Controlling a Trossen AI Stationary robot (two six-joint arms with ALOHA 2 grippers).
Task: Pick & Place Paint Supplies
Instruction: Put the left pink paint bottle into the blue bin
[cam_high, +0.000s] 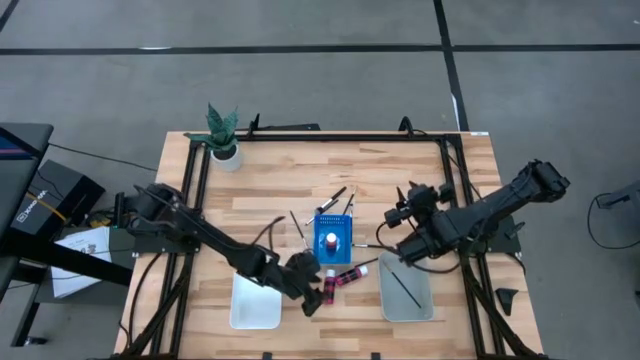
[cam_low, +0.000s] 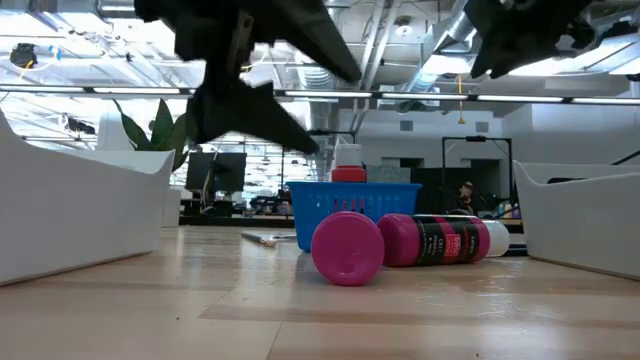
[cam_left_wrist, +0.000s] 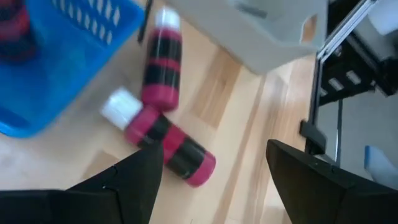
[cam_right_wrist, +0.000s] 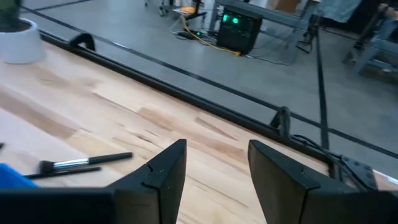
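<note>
Nearest the low camera lie two red paint bottles (cam_low: 420, 242), touching at an angle, centre frame ahead of the blue rack (cam_low: 355, 212). Left to right in the high view: white tray (cam_high: 254, 302) lower left; left gripper (cam_high: 312, 292), fingers spread and empty, just above the bottles; a third bottle (cam_high: 332, 240) upright in the rack; grey tray (cam_high: 406, 292) holding one brush (cam_high: 403, 283); right gripper (cam_high: 408, 222) raised, fingers parted, holding nothing. Recommended: straddle the nearer bottle across its width, clear of its neighbour, before closing.
</note>
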